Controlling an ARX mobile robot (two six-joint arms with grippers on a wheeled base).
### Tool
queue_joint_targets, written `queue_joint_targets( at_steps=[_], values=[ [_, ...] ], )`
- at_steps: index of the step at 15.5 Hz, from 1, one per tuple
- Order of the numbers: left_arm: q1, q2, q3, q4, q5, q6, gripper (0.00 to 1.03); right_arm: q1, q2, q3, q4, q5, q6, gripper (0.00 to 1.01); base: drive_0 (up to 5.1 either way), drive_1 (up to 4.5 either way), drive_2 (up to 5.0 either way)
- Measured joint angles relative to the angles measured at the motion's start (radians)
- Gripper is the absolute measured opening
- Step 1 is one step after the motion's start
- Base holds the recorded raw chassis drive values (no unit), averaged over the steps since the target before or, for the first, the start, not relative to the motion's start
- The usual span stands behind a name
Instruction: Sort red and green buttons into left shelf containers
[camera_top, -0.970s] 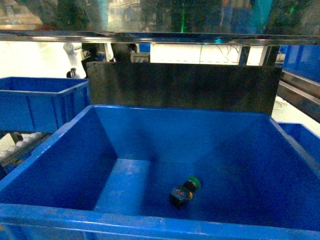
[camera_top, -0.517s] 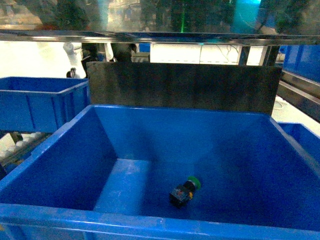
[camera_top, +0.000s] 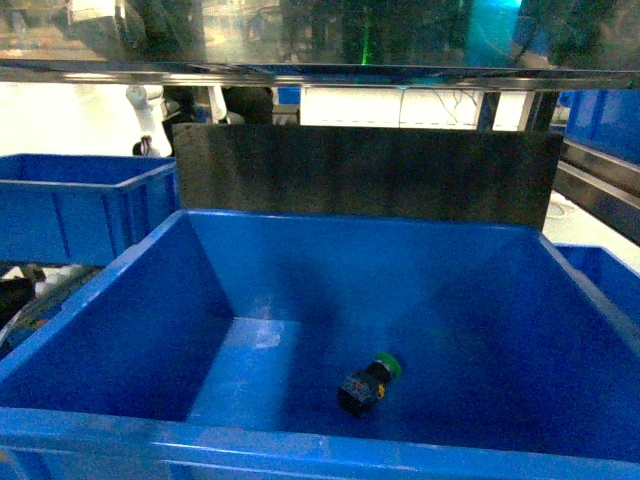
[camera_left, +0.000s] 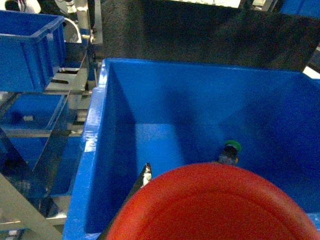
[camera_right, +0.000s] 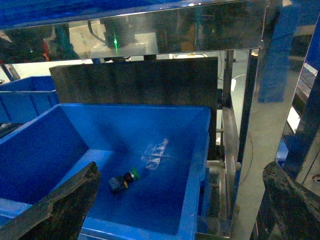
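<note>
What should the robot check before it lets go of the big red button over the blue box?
1. Red button held in the left claw: ok, its cap fills the bottom of the left wrist view, though the claw itself is mostly hidden.
2. Red button over the blue bin: cannot tell, it seems near the front-left rim.
3. Green button already inside on the bin floor: ok.
4. Landing spot free: ok, bare floor shows left of the green button.
5. Right claw out of the way: ok, open and empty, outside the bin.

glossy blue plastic bin (camera_top: 120, 300); mirror-bright metal shelf edge (camera_top: 320, 72); matt dark backboard (camera_top: 365, 170); smooth red button cap (camera_left: 210, 205).
</note>
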Motion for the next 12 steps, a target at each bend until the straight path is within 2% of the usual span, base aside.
queue_joint_targets(
  at_steps=[2,6,7,12],
  values=[
    [-0.045,0.051,0.007,0.050,-0.042,-0.029,0.25,0.000,0.000,0.000,0.000,0.000,0.000,0.98,0.0,0.00,0.0],
    [-0.150,0.209,0.013,0.182,-0.139,-0.059,0.25,0.000,0.000,0.000,0.000,0.000,0.000,0.98,0.0,0.00,0.0],
    [-0.187,0.297,0.056,0.233,-0.183,-0.085,0.25,0.000,0.000,0.000,0.000,0.000,0.000,0.98,0.0,0.00,0.0],
    [-0.249,0.472,0.177,0.255,-0.256,-0.112,0.25,0.000,0.000,0.000,0.000,0.000,0.000,0.98,0.0,0.00,0.0]
  ],
)
